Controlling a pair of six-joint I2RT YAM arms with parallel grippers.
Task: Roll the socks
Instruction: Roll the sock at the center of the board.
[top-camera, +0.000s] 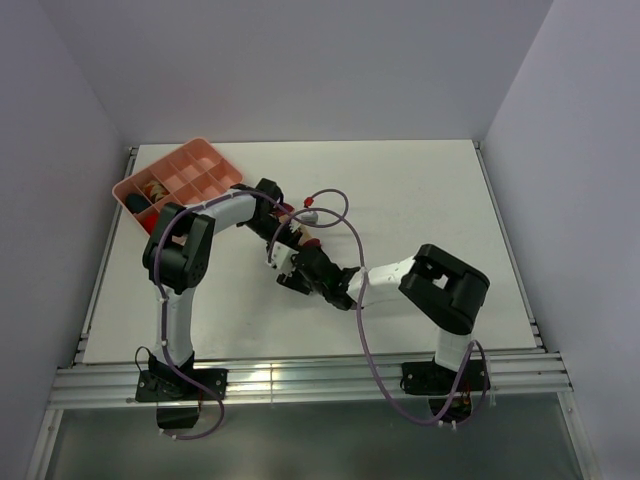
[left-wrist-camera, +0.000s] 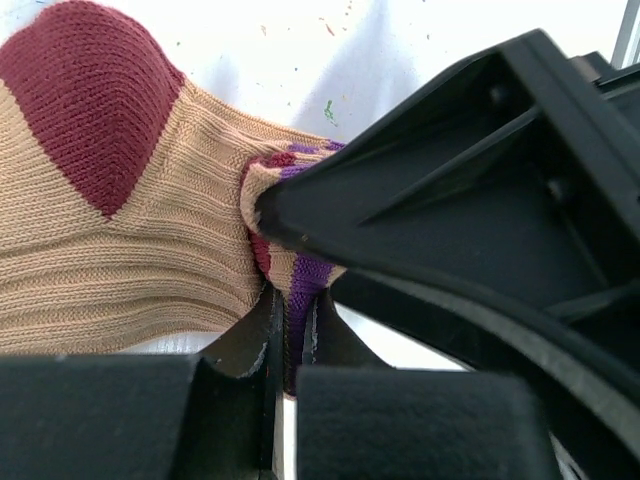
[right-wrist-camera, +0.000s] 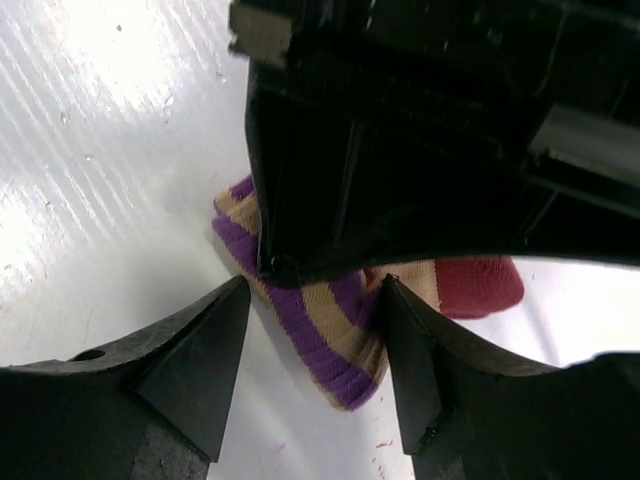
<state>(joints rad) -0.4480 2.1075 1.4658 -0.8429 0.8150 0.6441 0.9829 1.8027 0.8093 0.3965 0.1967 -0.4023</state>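
You have the white table (top-camera: 430, 200) with a pink tray (top-camera: 160, 162) at its far left corner. Both arms meet near the middle. The left arm (top-camera: 185, 250) reaches over from the tray side and the right arm (top-camera: 445, 285) comes in from the right. From above, their wrists hide most of what lies under them, so go by the wrist views.

The sock (left-wrist-camera: 130, 250) lies flat on the table, tan and ribbed, with a dark red heel (left-wrist-camera: 95, 110). Seen from the left wrist, its body runs off to the left of the left gripper (left-wrist-camera: 287, 335). That gripper's jaws are pressed together on a fold of the purple-and-tan striped cuff (left-wrist-camera: 300, 270). So the cuff is the working end, and the long axis leads from there toward the red patches.

Your right gripper (right-wrist-camera: 318, 290) sits nose to nose with the left, jaws spread and, as far as I can see, one finger touching the cuff. The cuff lies straight ahead in the gap between its fingers (right-wrist-camera: 190, 370), striped edge toward the camera. Both grippers are at that end. Since the left has hold, I'd judge the right is the free one, to close on the cuff or tuck it over. Only this one sock shows at the grippers.
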